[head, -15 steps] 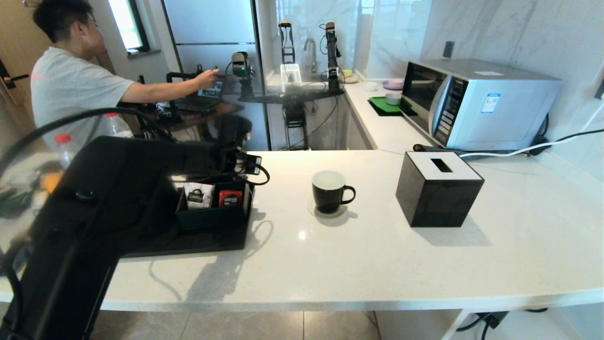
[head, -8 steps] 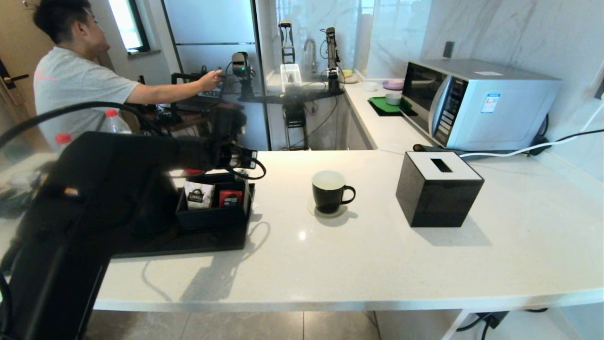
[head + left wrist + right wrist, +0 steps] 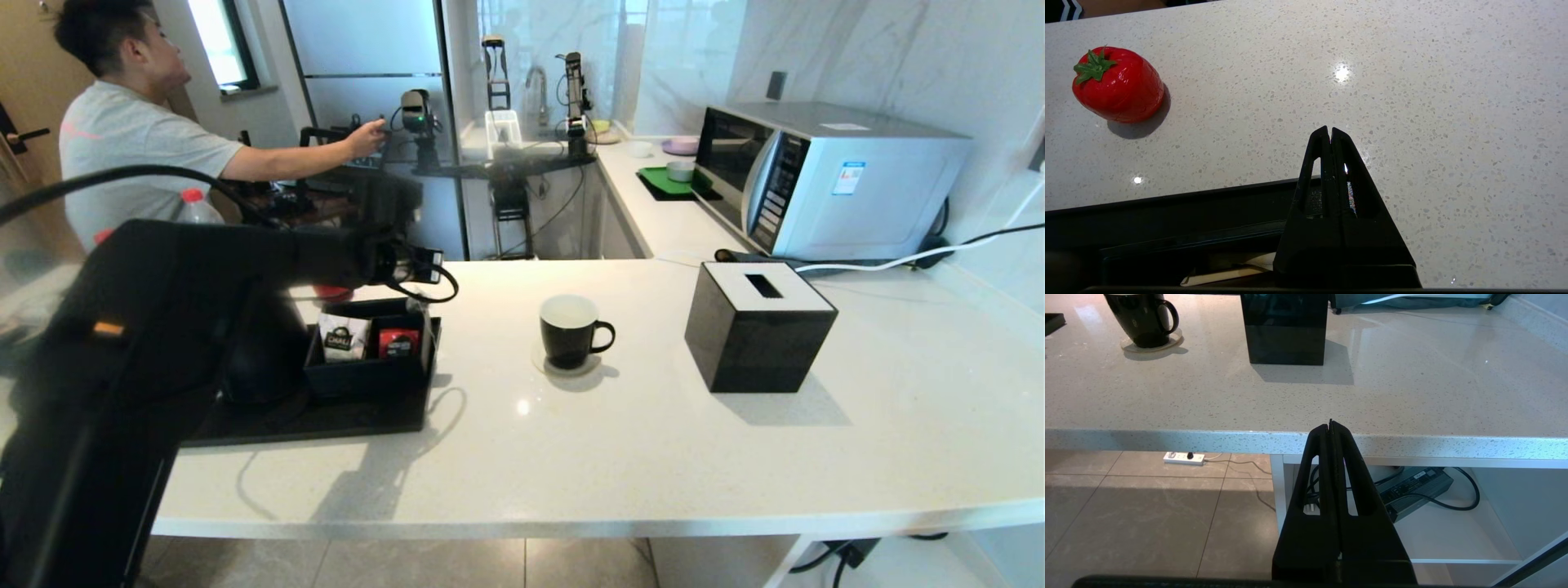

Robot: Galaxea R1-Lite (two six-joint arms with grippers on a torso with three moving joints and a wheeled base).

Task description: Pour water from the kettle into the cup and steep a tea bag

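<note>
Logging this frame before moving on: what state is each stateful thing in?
cup: upright on a coaster, nothing visibly in it
left gripper: shut, empty, above the black tray's edge
right gripper: shut, empty, parked below the counter edge
microwave: door closed

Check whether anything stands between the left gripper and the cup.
Nothing visible does. The left gripper hangs above the tray's edge; the counter from there to the cup is bare. The tissue box stands beyond the cup.
</note>
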